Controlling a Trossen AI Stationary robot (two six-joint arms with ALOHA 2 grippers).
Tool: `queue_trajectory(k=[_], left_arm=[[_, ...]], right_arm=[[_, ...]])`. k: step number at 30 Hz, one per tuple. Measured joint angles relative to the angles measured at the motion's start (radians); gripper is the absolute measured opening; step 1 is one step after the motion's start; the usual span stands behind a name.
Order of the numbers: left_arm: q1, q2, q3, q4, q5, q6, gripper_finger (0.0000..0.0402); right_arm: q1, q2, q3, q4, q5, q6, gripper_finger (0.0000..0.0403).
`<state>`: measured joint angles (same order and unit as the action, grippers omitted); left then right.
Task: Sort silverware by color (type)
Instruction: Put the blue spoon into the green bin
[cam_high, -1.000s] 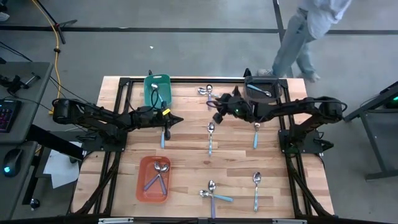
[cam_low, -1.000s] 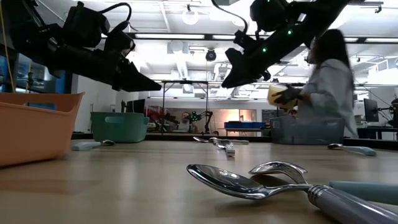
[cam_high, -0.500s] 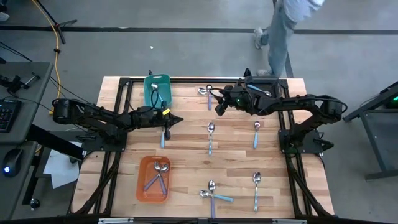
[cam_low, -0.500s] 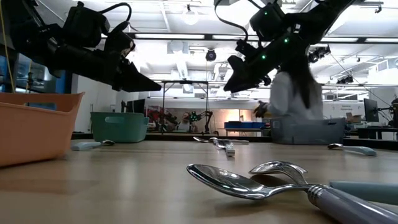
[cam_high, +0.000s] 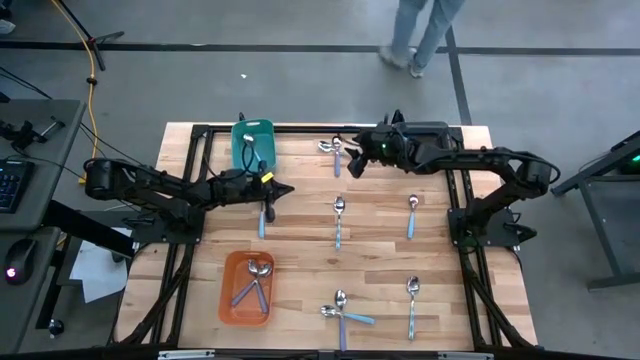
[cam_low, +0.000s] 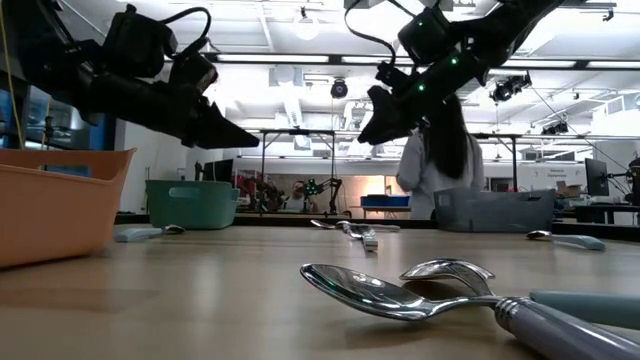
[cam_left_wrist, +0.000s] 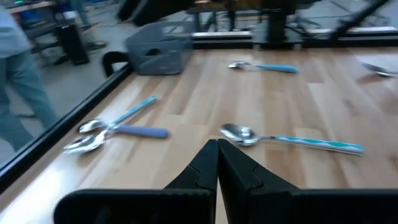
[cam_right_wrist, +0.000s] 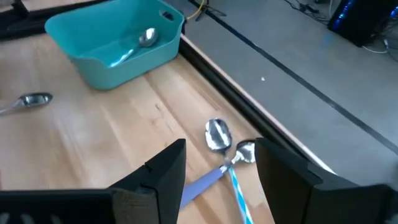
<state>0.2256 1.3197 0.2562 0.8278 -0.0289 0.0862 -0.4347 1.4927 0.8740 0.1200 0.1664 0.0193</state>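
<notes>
Spoons with blue, purple or pale handles lie scattered on the wooden table. My right gripper (cam_high: 350, 168) is open and hovers over a crossed pair at the far edge, one purple-handled (cam_right_wrist: 214, 134) and one blue-handled (cam_right_wrist: 244, 151); its fingers stand on either side of their handles without touching. My left gripper (cam_high: 290, 189) is shut and held above the table, with a blue-handled spoon (cam_high: 262, 218) on the table nearby. In the left wrist view another blue-handled spoon (cam_left_wrist: 286, 142) lies ahead of its tips (cam_left_wrist: 216, 146).
A teal bin (cam_high: 252, 128) holds one spoon and an orange bin (cam_high: 227, 300) holds several. A grey bin (cam_high: 425, 130) sits under the right arm. More spoons lie mid-table (cam_high: 338, 220) (cam_high: 411, 215) and near the front edge (cam_high: 340, 308) (cam_high: 411, 303). A person (cam_high: 415, 30) walks beyond the far edge.
My right arm has swung toward the table's far edge, bringing its gripper over the crossed pair of spoons there and covering the grey bin. The left arm has kept still. The person behind the table has walked toward the left.
</notes>
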Motion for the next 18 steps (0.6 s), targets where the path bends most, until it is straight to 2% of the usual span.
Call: queue_trajectory(k=[6, 12, 18], left_arm=[[0.047, 0.0, 0.0, -0.013, -0.013, -0.012, 0.0], [0.068, 0.0, 0.0, -0.022, -0.013, -0.015, 0.0], [0.069, 0.0, 0.0, -0.028, -0.012, -0.015, 0.0]], right_arm=[[-0.06, 0.107, 0.037, -0.048, -0.127, -0.05, 0.0177], [-0.093, 0.269, 0.198, -0.25, -0.148, -0.147, 0.0177], [-0.135, 0.421, 0.358, -0.415, -0.22, -0.226, 0.0177]])
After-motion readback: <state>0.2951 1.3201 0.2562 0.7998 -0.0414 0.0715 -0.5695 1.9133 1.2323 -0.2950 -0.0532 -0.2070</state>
